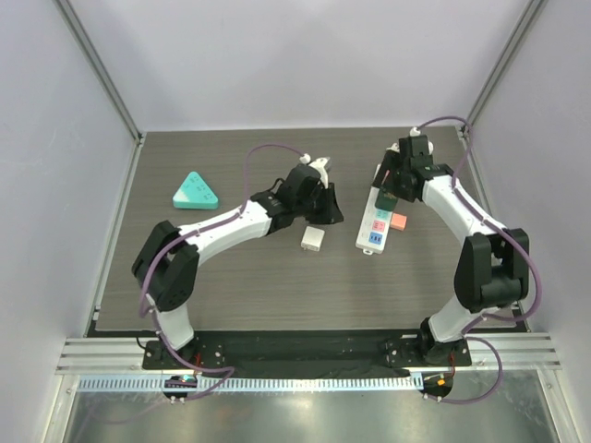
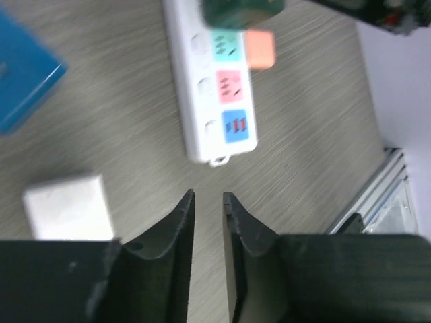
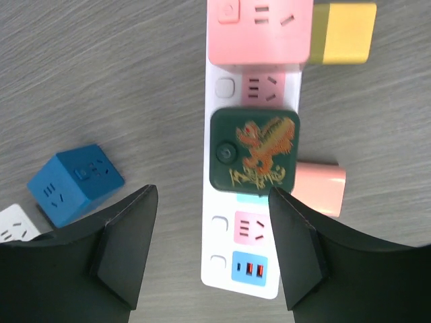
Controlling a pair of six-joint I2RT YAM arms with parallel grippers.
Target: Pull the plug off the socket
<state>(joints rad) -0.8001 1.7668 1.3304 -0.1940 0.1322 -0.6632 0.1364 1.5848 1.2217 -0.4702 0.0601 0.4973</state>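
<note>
Right fingers point(image 3: 124, 242) wide apart above dragon-printed green plug point(image 3: 254, 149) — left fingers point(image 2: 176, 249) barely apart, empty.

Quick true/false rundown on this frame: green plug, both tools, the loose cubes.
1. The dark green plug sits plugged into the power strip. True.
2. The right tool is shut on that plug. False: its fingers stand wide apart and have not closed on it.
3. The left tool holds the white cube. False: nothing is between its fingers, which are only narrowly apart; the cube lies on the table beside it.
4. A blue cube lies on the table, apart from the strip. True.
5. The strip's red-marked blue end socket is occupied. False: nothing is plugged into it.
</note>
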